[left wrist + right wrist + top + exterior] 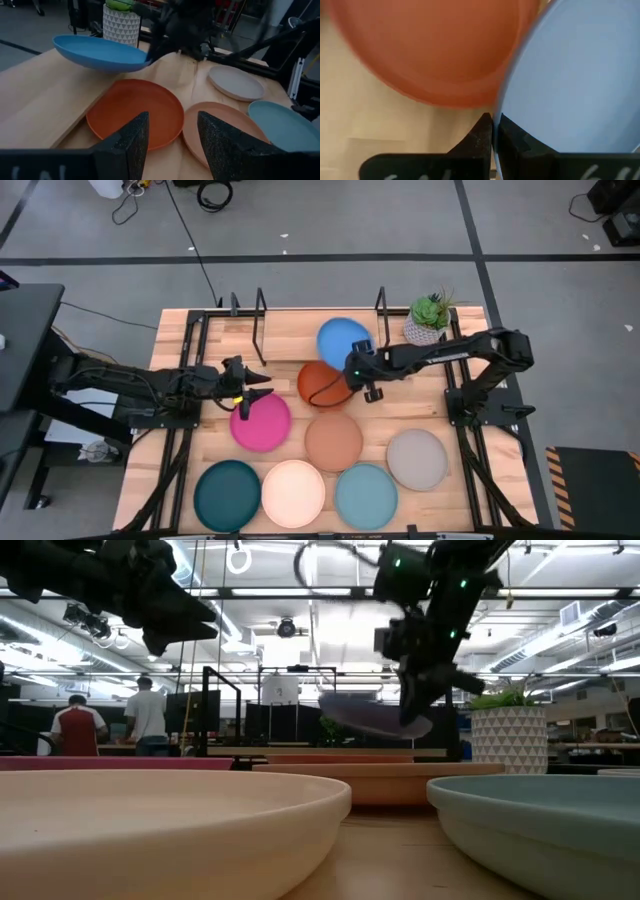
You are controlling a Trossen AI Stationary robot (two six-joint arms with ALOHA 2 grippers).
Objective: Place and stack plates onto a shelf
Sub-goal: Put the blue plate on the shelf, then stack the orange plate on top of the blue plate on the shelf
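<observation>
Right gripper [352,366] clamps the blue plate [342,340] by its rim, lifted at 12 o'clock over the shelf [285,330]. Left gripper [262,392], fingers apart and empty, hovers over the pink plate [262,423]. Progress: 0 of 8 plates shelved; orange plate [322,384] and 6 others lie on the table [180,450].

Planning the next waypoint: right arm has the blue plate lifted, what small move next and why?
Probably carry the blue plate on toward the shelf. The right gripper pinches its rim, holding it clear above the orange plate; the left gripper waits open over the pink plate.
</observation>
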